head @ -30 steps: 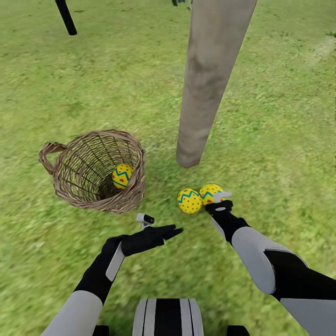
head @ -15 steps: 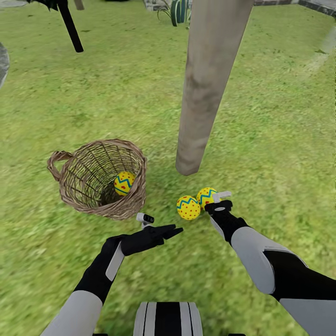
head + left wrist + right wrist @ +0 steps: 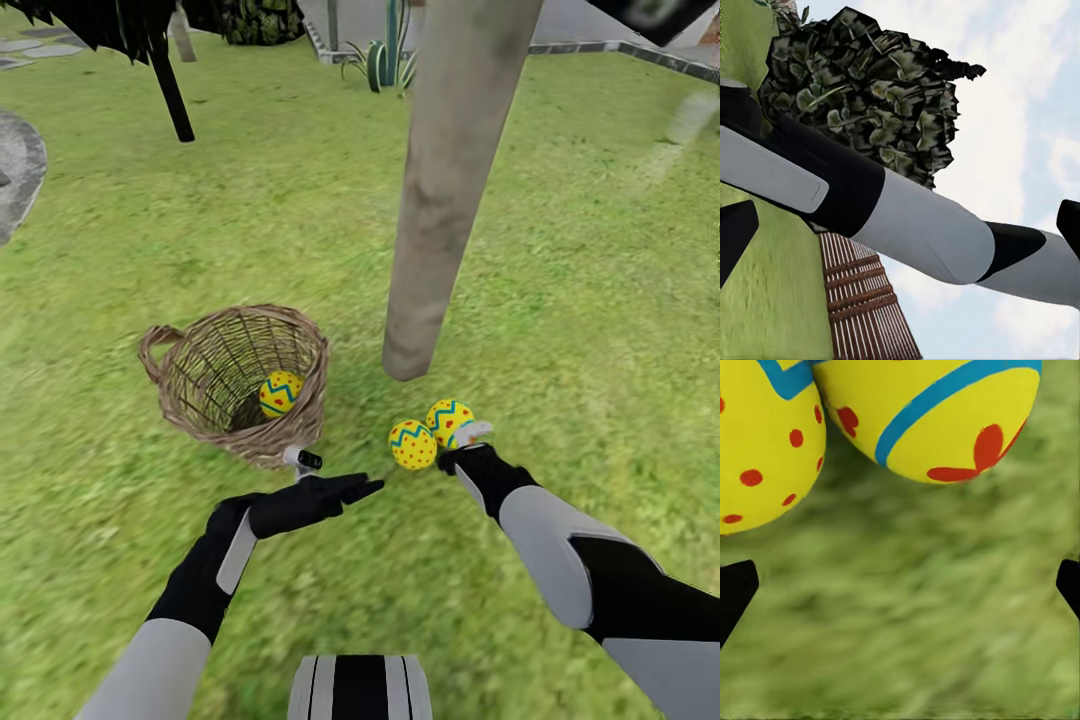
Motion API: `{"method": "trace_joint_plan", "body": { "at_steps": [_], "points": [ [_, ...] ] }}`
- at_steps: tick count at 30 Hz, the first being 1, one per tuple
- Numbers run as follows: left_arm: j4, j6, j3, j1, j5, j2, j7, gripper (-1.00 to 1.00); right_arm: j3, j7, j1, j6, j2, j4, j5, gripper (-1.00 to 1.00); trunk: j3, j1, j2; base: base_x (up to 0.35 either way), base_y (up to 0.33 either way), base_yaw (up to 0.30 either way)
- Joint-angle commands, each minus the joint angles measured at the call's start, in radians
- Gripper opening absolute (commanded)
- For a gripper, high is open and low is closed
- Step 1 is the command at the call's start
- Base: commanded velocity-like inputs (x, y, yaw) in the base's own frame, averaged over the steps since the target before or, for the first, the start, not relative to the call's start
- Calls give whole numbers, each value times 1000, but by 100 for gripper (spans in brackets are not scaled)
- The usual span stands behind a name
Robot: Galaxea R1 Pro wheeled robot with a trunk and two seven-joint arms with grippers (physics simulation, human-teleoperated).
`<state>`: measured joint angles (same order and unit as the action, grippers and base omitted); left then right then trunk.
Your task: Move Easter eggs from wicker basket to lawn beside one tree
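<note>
my right hand (image 3: pixel 468 447) open, empty, beside two yellow blue-zigzag Easter eggs (image 3: pixel 432 434) on green lawn (image 3: pixel 560 300) | my left hand (image 3: pixel 345 490) open, empty, near tan wicker basket (image 3: pixel 240 380)

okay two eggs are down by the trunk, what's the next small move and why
Probably swing the left tool over the tan woven wicker basket: one yellow zigzag-banded egg lies inside it, while two yellow eggs sit on the green lawn by the pale grey-beige tree trunk, with the right tool beside them.
</note>
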<state>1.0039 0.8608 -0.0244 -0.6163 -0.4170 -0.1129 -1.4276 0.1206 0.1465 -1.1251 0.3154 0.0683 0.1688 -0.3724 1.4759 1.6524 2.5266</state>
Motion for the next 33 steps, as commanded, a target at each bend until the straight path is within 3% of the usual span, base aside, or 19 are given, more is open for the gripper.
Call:
{"method": "trace_joint_plan", "body": {
  "at_steps": [1,2,4,6,8,9,11,12,14,16,18,20,21,23,24,26,28,32,33],
  "points": [
    [-1,10,2,0,-3,2,1,100,21,1,0,5,-1,1,-10,100,-3,-1,0,-306,168,0],
    [0,10,11,0,-1,4,4,100,34,1,0,5,-2,1,-10,100,-7,-2,0,-275,158,0],
    [7,9,30,0,2,9,99,100,47,0,0,5,-1,1,-10,100,-11,-2,-1,-54,32,0],
    [51,10,81,8,-3,64,184,100,48,-2,0,31,-3,9,-10,100,-11,-2,-1,-9,5,0],
    [128,13,121,24,2,85,209,100,48,-44,-1,118,-4,53,-10,100,-11,-2,-1,-1,1,0],
    [200,57,149,33,4,124,257,100,48,-144,-1,196,-6,90,-11,100,-11,-2,-1,0,0,0],
    [299,134,162,35,3,176,301,100,48,-267,-1,277,-14,117,-12,100,-11,-2,-1,0,0,0],
    [354,151,162,36,0,222,309,100,48,-345,0,318,-26,129,-13,100,-11,-2,-1,0,0,0],
    [381,161,161,35,-5,291,310,100,46,-465,-1,338,-38,144,-14,100,-11,-2,-1,0,0,0],
    [387,162,161,35,-7,330,304,100,44,-555,-1,346,-66,184,-13,100,-11,-2,-1,0,0,0],
    [389,162,163,35,-8,344,290,100,44,-673,1,394,-99,251,-13,100,-11,-2,-1,0,0,0],
    [389,160,166,35,-8,357,285,100,43,-834,6,422,-126,323,-14,100,-11,-2,-1,0,0,0],
    [389,159,167,35,-9,381,274,100,42,-942,15,427,-132,377,-18,100,-11,-2,-1,0,0,0],
    [387,156,182,36,-8,416,173,100,42,-1101,57,439,-135,530,-19,100,-11,-2,-1,0,0,0],
    [385,154,205,36,-5,421,95,100,42,-1181,90,498,-135,657,-16,100,-11,-2,-1,0,0,0],
    [380,153,227,37,-1,424,46,100,42,-1343,162,640,-129,871,-13,100,-11,-2,-1,0,0,0],
    [379,153,232,38,0,424,39,100,41,-1418,183,673,-126,985,-14,100,-11,-2,-1,0,0,16],
    [380,154,233,38,-6,424,33,100,39,-1436,199,688,-120,1049,-12,100,-11,-2,-1,0,0,194],
    [380,155,232,38,-7,424,32,100,40,-1436,199,689,-106,1066,-11,100,-11,-2,-1,0,0,277]
  ]
}}
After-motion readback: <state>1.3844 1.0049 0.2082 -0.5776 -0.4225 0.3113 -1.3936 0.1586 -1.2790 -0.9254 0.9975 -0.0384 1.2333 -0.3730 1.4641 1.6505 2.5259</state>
